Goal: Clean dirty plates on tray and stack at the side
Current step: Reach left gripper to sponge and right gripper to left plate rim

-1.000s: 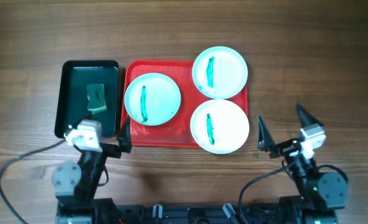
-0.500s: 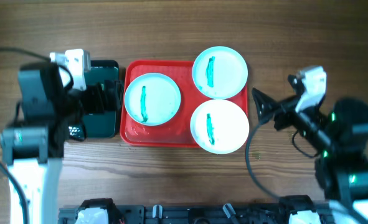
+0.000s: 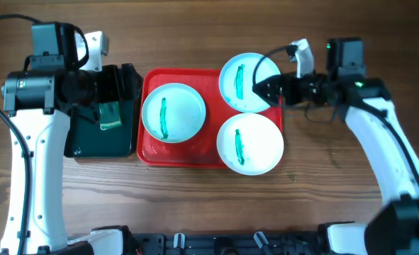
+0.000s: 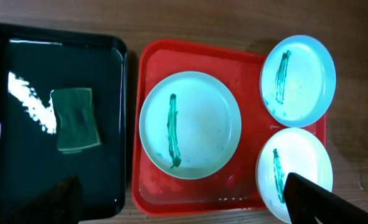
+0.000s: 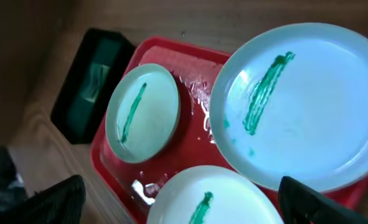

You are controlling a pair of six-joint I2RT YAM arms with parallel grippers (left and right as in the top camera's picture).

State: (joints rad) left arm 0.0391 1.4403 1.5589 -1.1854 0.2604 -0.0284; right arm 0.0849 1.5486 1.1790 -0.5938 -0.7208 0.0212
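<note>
Overhead view showed the red tray (image 3: 149, 151) on the wooden table (image 3: 195, 205), with three white, cyan-rimmed plates on it; each plate carried one teal-green streak across its centre. The left plate (image 3: 174, 112) lay wholly inside the tray; the upper right plate (image 3: 249, 83) overhung the tray's far right corner; the lower right plate (image 3: 249, 143) overhung the near right rim, and the two right-hand plates were just beside each other. A dark green tray (image 3: 81, 145) stood just beside the red tray on its left and held a green sponge (image 3: 110, 113). Left wrist view showed the left gripper (image 4: 182, 180) spread wide with nothing between its fingers; in the overhead view it hung above the dark green tray, near the sponge. Right wrist view showed the right gripper (image 5: 182, 183) likewise spread wide and holding nothing; in the overhead view it hung over the right edge of the upper right plate; it was not touching the plate.
</note>
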